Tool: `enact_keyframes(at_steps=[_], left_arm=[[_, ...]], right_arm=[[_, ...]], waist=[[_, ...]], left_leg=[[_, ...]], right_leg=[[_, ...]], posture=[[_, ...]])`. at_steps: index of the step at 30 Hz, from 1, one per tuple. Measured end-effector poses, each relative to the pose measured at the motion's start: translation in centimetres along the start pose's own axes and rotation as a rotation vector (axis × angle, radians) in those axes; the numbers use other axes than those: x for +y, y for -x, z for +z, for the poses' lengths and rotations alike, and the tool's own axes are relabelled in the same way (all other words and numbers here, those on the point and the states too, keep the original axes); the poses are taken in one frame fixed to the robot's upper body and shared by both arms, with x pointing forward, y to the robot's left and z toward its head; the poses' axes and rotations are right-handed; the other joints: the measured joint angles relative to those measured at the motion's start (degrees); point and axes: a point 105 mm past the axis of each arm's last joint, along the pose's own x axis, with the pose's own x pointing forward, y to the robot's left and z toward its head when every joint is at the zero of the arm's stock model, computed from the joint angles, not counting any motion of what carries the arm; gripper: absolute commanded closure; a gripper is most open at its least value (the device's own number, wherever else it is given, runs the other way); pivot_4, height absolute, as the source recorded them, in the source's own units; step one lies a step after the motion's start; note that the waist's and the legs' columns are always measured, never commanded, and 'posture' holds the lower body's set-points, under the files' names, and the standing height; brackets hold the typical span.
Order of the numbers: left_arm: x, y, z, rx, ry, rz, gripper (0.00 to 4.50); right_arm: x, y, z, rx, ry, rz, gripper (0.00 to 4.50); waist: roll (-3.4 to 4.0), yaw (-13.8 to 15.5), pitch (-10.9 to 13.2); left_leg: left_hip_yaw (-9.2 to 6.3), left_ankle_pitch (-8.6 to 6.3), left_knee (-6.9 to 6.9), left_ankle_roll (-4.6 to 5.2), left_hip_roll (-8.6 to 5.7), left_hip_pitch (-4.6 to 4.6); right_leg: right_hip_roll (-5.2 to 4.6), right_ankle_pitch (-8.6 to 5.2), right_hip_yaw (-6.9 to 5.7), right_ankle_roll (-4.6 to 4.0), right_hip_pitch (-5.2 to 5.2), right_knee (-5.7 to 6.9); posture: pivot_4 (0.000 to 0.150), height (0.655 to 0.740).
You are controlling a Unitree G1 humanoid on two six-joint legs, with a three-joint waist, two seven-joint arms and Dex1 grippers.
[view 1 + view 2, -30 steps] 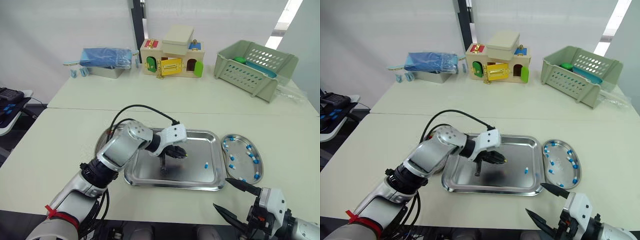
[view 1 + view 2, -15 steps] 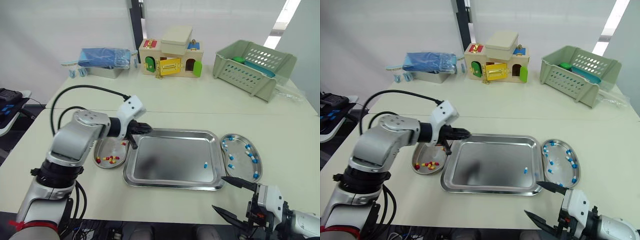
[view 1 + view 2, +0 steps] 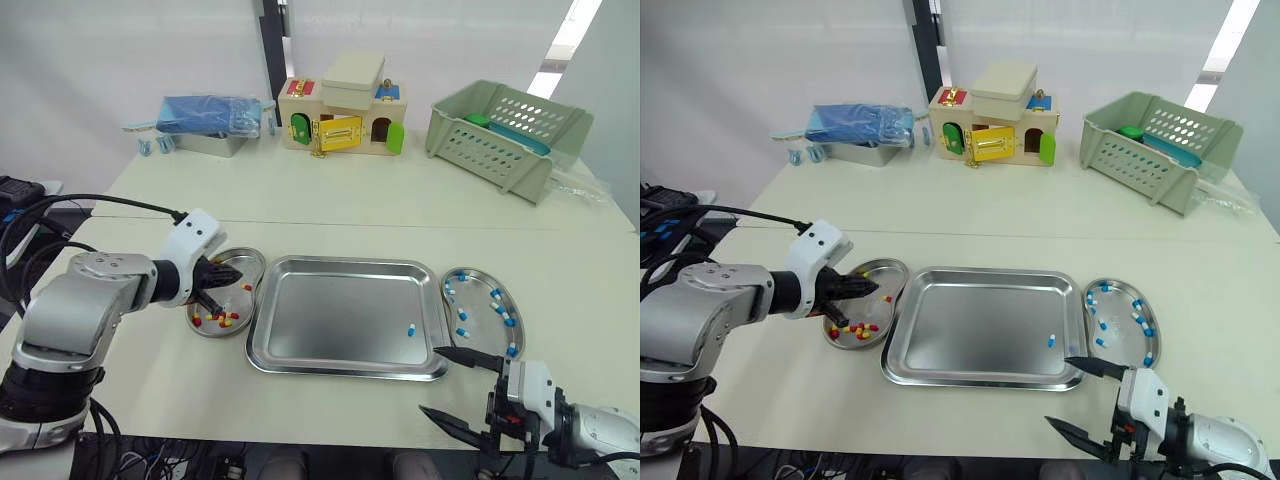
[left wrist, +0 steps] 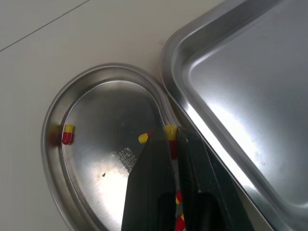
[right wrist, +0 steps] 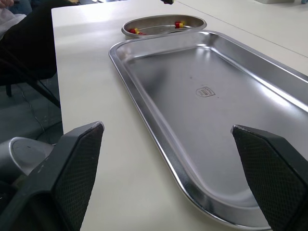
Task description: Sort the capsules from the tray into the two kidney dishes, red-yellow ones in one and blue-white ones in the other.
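The left gripper (image 3: 228, 279) hangs over the left kidney dish (image 3: 252, 262), jaws narrowed onto a red-yellow capsule (image 4: 169, 130) at their tips; other red-yellow capsules (image 3: 218, 320) lie in that dish. One blue-white capsule (image 3: 411, 329) lies in the tray (image 3: 330, 330) near its right side; the right kidney dish (image 3: 484, 305), just beside the tray, holds several blue-white capsules (image 3: 460, 314); the right gripper (image 3: 430, 380) sits by the tray's near right corner, jaws spread wide, empty

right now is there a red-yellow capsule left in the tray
No, the tray holds a single blue-white capsule, lying near its right edge.
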Motion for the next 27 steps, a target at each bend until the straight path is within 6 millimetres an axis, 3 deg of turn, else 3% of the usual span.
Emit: enact_keyframes(at_steps=[11, 12, 16, 24, 25, 27], left_arm=[[0.8, -0.3, -1.4, 0.019, 0.013, 0.028, 4.46], [0.8, -0.4, -1.7, 0.024, 0.015, 0.027, 3.93], [1.0, -0.8, -2.5, 0.042, 0.027, 0.020, 2.82], [1.0, -0.9, -2.3, 0.024, 0.011, 0.019, 0.28], [1.0, -0.9, -2.3, 0.024, 0.011, 0.018, 0.05], [1.0, -1.0, -2.6, 0.027, 0.013, 0.015, 0.05]], right_arm=[[0.1, -0.2, -0.5, 0.010, -0.020, 0.007, 0.00], [0.1, -0.1, -0.6, 0.011, -0.022, 0.003, 0.00], [0.2, 0.0, -0.9, 0.019, -0.036, -0.009, 0.00], [-0.1, 0.0, -1.0, 0.019, -0.034, -0.021, 0.00], [-0.1, 0.0, -1.0, 0.019, -0.033, -0.021, 0.00], [-0.1, 0.0, -1.0, 0.019, -0.033, -0.021, 0.00]], waist=[[0.00, 0.1, 0.0], [0.00, 0.1, 0.0], [0.00, 0.1, 0.0], [0.00, 0.1, 0.0], [0.00, 0.1, 0.0], [0.00, 0.1, 0.0]], left_leg=[[0.02, 0.00, 0.00, 0.00, 0.00, 0.00], [0.01, 0.00, 0.00, 0.00, 0.00, 0.00], [0.01, 0.00, -0.01, 0.00, 0.00, -0.01], [0.02, 0.00, -0.01, 0.00, 0.00, 0.00], [0.02, 0.00, -0.01, 0.00, 0.00, 0.00], [0.01, 0.00, -0.01, 0.00, 0.00, 0.00]], right_leg=[[0.00, 0.00, 0.01, 0.00, -0.02, 0.00], [0.00, 0.00, 0.01, 0.00, -0.02, 0.00], [0.00, 0.00, 0.01, 0.00, -0.02, 0.01], [0.00, 0.00, 0.02, 0.00, -0.02, 0.01], [0.00, 0.00, 0.02, 0.00, -0.02, 0.01], [0.00, 0.00, 0.02, 0.00, -0.02, 0.02]], posture=[[0.150, 0.7400], [0.150, 0.7400], [0.150, 0.7400], [0.150, 0.7400], [0.150, 0.7400], [0.150, 0.7400]])
